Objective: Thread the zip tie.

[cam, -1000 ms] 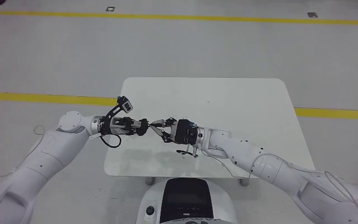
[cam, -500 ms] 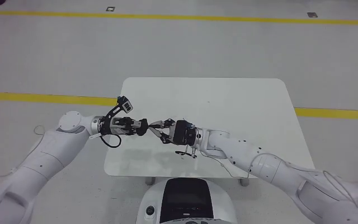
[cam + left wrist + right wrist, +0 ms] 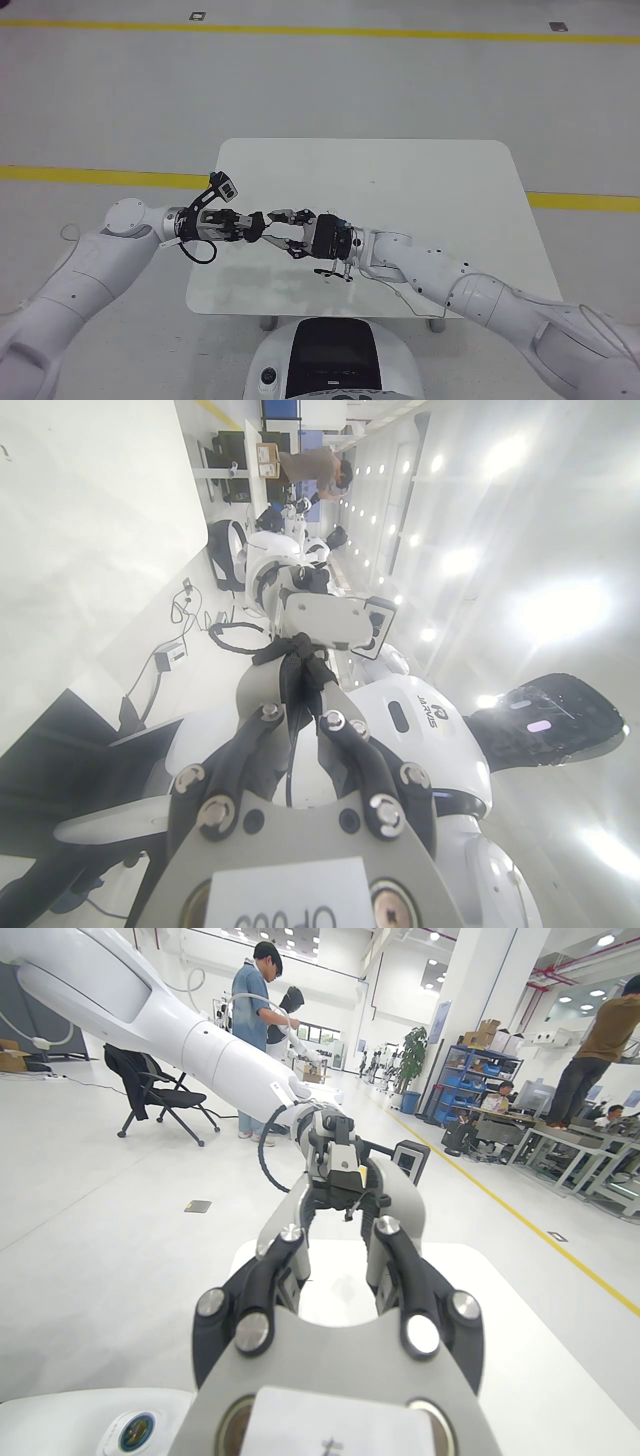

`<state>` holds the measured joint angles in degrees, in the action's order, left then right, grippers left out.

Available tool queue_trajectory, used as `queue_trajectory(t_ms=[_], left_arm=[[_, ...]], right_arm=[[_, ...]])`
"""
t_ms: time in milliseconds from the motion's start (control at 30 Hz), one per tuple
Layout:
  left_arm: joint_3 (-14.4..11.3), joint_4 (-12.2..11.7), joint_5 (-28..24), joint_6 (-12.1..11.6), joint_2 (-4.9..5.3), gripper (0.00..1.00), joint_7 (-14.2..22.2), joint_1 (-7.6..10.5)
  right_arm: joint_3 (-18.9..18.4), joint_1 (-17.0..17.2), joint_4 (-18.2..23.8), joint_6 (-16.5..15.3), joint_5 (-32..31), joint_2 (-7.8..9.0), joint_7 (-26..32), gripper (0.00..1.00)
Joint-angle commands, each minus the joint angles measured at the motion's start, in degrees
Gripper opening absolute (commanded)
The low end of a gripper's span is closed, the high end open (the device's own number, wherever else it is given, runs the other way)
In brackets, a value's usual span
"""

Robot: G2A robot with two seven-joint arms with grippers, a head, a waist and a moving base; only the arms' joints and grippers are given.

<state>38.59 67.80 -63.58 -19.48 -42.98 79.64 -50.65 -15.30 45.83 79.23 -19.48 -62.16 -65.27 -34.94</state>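
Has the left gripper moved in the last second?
No. The left gripper sits just inside the table's left edge, same spot in the top view as before.

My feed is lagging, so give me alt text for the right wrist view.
The right pincer is open, its two fingers flanking the tip of the left pincer, which faces it and pinches a small dark zip tie. Both hang above the white table.

Robotics lab or workshop hall, pale glossy floor (image 3: 100, 100) with yellow lane lines (image 3: 300, 30), blue parts shelving (image 3: 480, 1078), workbenches (image 3: 565, 1140), folding chair (image 3: 175, 1099), white work table (image 3: 420, 180).
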Motion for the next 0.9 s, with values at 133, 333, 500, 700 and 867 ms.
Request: queue_trajectory(t_ms=[133,333,500,700,867], left_arm=[[0.00,0.00,0.00,0.00,0.00,0.00,0.00,0.00],[0.00,0.00,0.00,0.00,0.00,0.00,0.00,0.00],[0.00,0.00,0.00,0.00,0.00,0.00,0.00,0.00],[0.12,0.39,-0.04,0.29,-0.03,0.00,-0.87,-0.06],[3.03,3.43,-3.85,5.17,0.68,0.00,-0.08,-1.12]], right_arm=[[-1.28,0.64,1.47,0.00,-1.38,1.22,-0.29,1.00],[-1.28,0.64,1.47,0.00,-1.38,1.22,-0.29,1.00],[-1.28,0.64,1.47,0.00,-1.38,1.22,-0.29,1.00],[-4.26,3.06,2.77,4.05,-5.03,1.68,1.88,1.00],[-6.76,5.24,5.11,8.42,-11.56,2.42,4.01,1.00]])
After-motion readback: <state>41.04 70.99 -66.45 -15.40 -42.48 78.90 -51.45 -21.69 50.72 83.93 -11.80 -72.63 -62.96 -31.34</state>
